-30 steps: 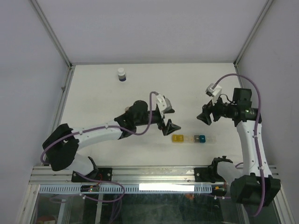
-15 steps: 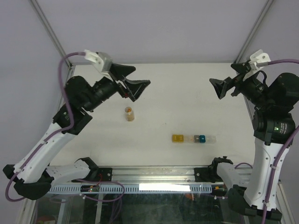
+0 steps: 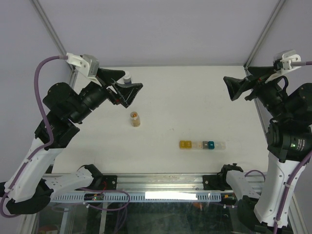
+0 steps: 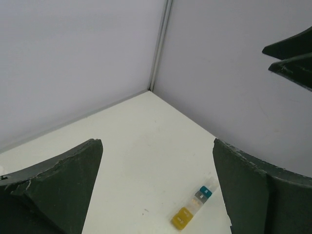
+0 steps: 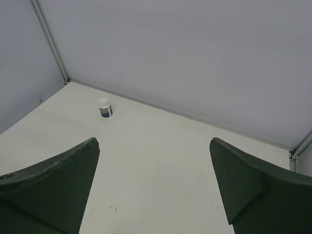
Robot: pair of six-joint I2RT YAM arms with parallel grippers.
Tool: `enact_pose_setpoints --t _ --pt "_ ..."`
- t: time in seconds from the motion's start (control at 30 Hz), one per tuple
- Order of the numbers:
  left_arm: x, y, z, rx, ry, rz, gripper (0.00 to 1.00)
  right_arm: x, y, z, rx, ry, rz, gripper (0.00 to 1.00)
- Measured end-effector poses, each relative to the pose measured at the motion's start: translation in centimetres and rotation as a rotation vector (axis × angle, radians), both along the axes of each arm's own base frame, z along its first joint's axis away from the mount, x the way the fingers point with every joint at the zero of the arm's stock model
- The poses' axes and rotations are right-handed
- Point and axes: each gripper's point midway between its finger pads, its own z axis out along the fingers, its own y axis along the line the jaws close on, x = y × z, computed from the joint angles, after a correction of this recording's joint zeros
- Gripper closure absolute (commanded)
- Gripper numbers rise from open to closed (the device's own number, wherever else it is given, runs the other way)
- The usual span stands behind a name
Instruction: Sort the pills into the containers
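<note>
The containers point(image 3: 196, 145) lie as a short strip, yellow, clear, teal, clear, on the white table right of centre. They also show low between the left fingers in the left wrist view as the containers point(image 4: 193, 208). A small clear vial point(image 3: 135, 118) stands left of centre, and its orange-tan fill looks like the pills. My left gripper point(image 3: 127, 90) hangs open, high over the back left, holding nothing. My right gripper point(image 3: 230, 88) is open and empty, high at the back right. Both are far from the strip.
A white-capped dark blue bottle point(image 3: 127, 76) stands at the back left, partly hidden by the left fingers, and shows plainly as the bottle point(image 5: 105, 107) in the right wrist view. Grey walls with metal corner posts close the table on three sides.
Both arms have lifted from low over the table's middle to high at its sides. The right jaws have spread wider. The vial now stands uncovered left of centre.
</note>
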Motion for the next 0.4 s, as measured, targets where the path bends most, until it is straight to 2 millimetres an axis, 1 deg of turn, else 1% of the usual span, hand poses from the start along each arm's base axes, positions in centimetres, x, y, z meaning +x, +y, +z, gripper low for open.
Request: enact_pose_setpoints --t 0.1,0.2,0.4 --pt "0.6 -0.5 -1.5 0.035 0.037 0.000 0.01 0.0 0.1 -0.1 0.000 0.002 0.005 0.01" --pt "0.8 -0.7 -2.6 0.058 0.060 0.000 0.01 0.1 0.1 -0.3 0.001 0.008 0.005 0.01" --pt "0.7 -0.6 -2.6 0.058 0.059 0.001 0.01 0.1 0.0 -0.4 0.001 0.009 0.001 0.01"
